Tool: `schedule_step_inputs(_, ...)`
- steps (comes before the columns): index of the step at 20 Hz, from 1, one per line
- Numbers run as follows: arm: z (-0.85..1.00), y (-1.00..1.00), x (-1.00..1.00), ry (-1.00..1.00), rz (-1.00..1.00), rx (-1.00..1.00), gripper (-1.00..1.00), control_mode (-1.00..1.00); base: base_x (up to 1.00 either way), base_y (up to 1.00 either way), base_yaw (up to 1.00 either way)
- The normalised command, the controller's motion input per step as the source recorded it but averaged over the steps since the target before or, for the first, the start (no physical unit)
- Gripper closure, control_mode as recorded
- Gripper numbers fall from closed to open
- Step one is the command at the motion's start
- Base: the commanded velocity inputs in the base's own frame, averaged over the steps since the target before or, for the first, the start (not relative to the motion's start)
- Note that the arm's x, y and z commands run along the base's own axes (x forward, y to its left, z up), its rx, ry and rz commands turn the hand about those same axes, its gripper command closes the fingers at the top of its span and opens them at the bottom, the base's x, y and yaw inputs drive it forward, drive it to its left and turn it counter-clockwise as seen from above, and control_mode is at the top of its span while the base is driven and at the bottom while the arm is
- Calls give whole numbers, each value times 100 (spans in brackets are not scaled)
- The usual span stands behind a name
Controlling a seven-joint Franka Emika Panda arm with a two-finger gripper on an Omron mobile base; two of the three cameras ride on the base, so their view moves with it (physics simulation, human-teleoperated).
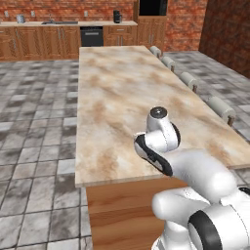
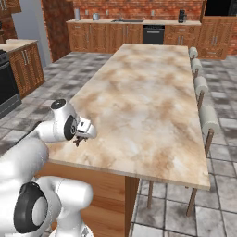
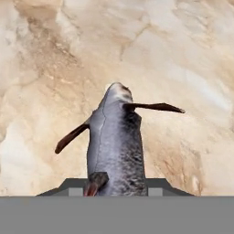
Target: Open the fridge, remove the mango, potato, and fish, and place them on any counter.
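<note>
The fish (image 3: 114, 141) is slim and dark grey with thin brown fins, and it sticks out from between the fingers of my gripper (image 3: 115, 186), which is shut on it. Below it lies the beige marbled counter (image 3: 183, 68). In the right base view the gripper (image 2: 79, 138) hangs just above the counter (image 2: 148, 88) near its near left corner, with the fish (image 2: 77, 140) as a small dark shape under the hand. In the left base view the counter (image 1: 127, 83) stretches away ahead of the arm. The fridge, the mango and the potato are out of view.
Several white-cushioned stools (image 2: 208, 118) line the island's right side. Wooden wall cabinets with a sink (image 1: 58, 23) and a black dishwasher (image 1: 91, 36) run along the brick back wall. A black stove (image 2: 7, 88) stands at the left. Grey tiled floor surrounds the island.
</note>
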Motion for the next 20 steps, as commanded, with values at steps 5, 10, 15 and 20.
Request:
schedule_step_inputs(5,-44,-12,100,6,-8,0,100,-100,0,0,0)
schedule_step_inputs(10,-23,-18,96,0,-6,0,100,-100,0,0,0)
schedule_step_inputs(15,-24,-4,70,0,-7,0,-100,-100,0,0,0)
schedule_step_inputs(20,-32,-3,63,0,-6,0,-100,-100,0,0,0)
